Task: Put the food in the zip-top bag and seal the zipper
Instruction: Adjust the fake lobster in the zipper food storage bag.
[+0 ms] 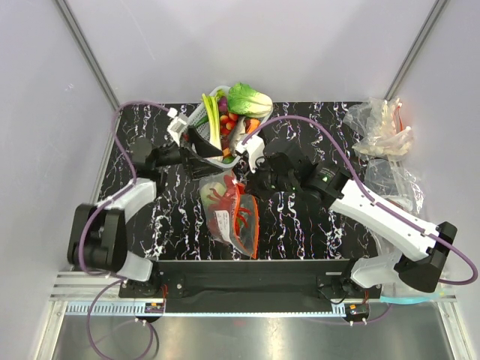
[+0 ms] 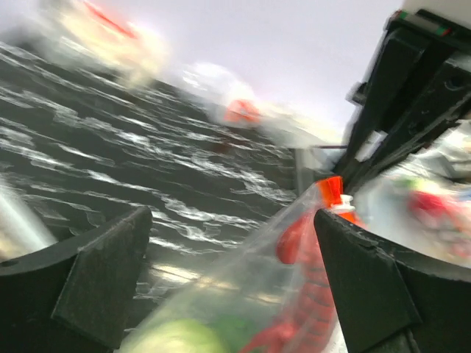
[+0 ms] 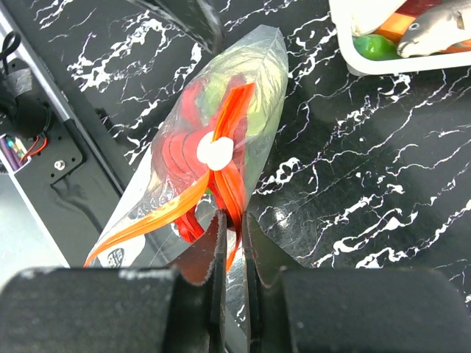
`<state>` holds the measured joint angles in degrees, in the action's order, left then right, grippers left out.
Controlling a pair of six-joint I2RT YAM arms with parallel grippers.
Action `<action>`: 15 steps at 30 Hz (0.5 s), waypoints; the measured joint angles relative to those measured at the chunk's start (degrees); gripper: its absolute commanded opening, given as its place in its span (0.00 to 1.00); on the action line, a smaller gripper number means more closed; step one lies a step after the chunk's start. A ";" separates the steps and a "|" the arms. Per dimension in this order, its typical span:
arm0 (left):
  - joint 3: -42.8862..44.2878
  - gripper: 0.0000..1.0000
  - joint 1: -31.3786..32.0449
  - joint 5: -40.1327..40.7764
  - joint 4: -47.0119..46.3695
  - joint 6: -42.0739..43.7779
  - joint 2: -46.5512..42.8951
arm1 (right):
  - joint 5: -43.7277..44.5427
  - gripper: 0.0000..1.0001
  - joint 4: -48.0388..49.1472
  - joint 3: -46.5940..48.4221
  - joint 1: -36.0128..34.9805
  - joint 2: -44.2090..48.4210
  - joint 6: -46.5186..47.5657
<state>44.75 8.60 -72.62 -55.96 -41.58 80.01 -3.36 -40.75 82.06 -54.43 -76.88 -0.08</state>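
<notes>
Red plastic lobster (image 3: 176,147) and pale round cabbage (image 3: 250,103) lie inside the clear zip-top bag (image 1: 229,225) held above the worktop (image 1: 300,225), so sealing seems in hand. Right gripper (image 3: 232,239) pinches the red-orange zipper strip (image 3: 234,125); left gripper (image 2: 228,287) gapes at the bag's end. Next likely needs a steady slide along it

Round your black, white-veined table (image 1: 300,225): plain pale walls (image 1: 247,45) behind & both sides, silver struts (image 1: 84,49) at back corners.
</notes>
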 measured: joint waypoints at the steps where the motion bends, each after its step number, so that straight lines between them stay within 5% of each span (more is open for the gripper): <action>1: 0.26 0.99 0.13 -1.95 -3.96 -4.87 2.54 | -0.33 0.00 -0.11 0.02 0.00 0.00 0.26; 5: 2.78 0.96 1.77 -6.71 -10.86 -17.55 10.69 | -0.79 0.00 -0.85 0.33 0.00 0.00 0.98; 15: 4.39 0.82 7.48 -11.10 -15.91 -24.04 11.80 | -0.79 0.00 -2.16 0.87 0.00 0.00 1.84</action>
<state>49.15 16.08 -83.72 -71.88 -65.63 91.81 -4.14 -42.92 82.94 -54.43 -76.88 1.76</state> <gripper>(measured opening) 0.848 0.142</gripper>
